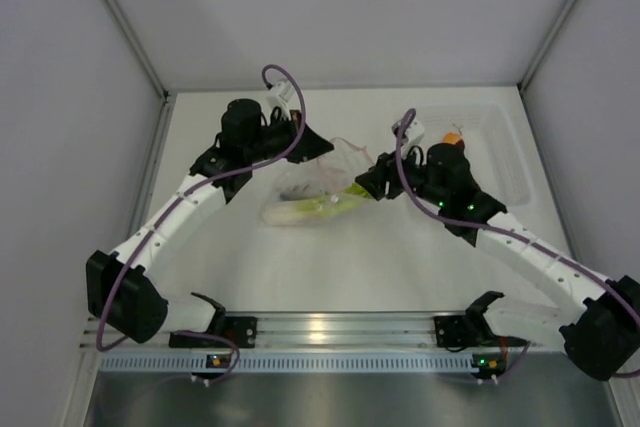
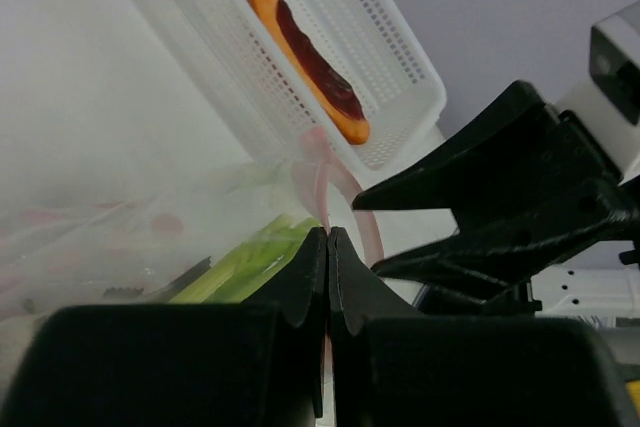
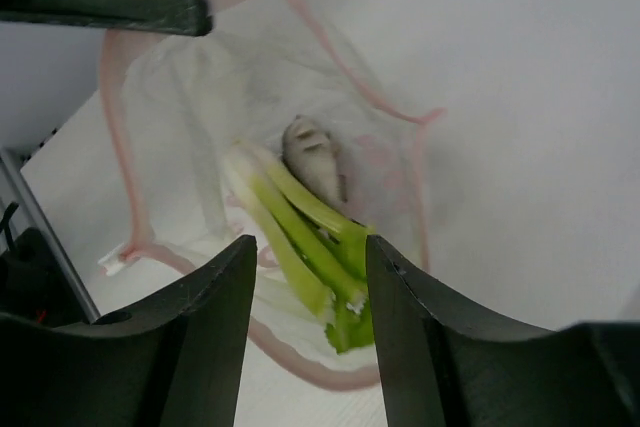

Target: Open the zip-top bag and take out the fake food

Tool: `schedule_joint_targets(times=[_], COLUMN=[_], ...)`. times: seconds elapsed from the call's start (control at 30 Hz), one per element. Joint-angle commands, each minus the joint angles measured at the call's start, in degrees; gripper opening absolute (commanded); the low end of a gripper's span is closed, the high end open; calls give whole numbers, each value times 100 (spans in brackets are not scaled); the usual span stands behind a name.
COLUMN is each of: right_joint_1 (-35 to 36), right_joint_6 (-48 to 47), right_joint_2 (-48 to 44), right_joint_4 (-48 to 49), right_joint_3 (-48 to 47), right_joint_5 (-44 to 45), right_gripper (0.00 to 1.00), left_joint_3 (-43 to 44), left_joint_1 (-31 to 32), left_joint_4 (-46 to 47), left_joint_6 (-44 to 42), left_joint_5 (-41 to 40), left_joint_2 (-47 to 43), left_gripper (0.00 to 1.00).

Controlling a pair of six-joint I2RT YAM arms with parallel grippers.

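Note:
The zip-top bag point(image 1: 338, 160) lies mid-table with its mouth open; its pink zip strip point(image 3: 113, 137) forms a loop. My left gripper point(image 1: 305, 145) is shut on the bag's pink edge, as the left wrist view point(image 2: 328, 232) shows. My right gripper point(image 1: 366, 187) is open at the bag's mouth, its jaws point(image 3: 310, 247) either side of the green end of the leek-like stalk point(image 3: 300, 232), not touching it. The silver-grey fish point(image 3: 314, 161) lies inside the bag beside the stalk. The stalk point(image 1: 312, 209) also shows from above. The orange and dark red slice point(image 2: 308, 55) lies in the tray.
A rigid clear tray point(image 1: 505, 172) stands at the back right; from the left wrist it shows as a white perforated basket point(image 2: 405, 72). White walls enclose the table on three sides. A metal rail point(image 1: 330, 332) runs along the near edge.

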State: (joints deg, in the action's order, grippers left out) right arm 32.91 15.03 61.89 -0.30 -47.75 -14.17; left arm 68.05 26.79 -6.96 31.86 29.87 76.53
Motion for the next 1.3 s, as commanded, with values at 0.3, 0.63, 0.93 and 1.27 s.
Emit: schedule_joint_targets(times=[0.3, 0.63, 0.93, 1.27], right_joint_1=[1209, 1368, 1596, 1798], right_joint_6=[-983, -1432, -1556, -1406], right_joint_2=[938, 1124, 1545, 2590], right_joint_4=[812, 557, 687, 909], right_joint_3=[-121, 459, 775, 688], right_joint_5=[696, 802, 950, 1673], right_gripper=[47, 61, 65, 68], left_joint_3=[94, -108, -327, -617], left_joint_1=[64, 72, 72, 125], left_joint_4=[837, 863, 863, 854], left_joint_6=[295, 277, 233, 84], left_joint_5=[1056, 898, 872, 1021], left_joint_2=[-7, 186, 485, 503], left_gripper=[0, 0, 0, 0])
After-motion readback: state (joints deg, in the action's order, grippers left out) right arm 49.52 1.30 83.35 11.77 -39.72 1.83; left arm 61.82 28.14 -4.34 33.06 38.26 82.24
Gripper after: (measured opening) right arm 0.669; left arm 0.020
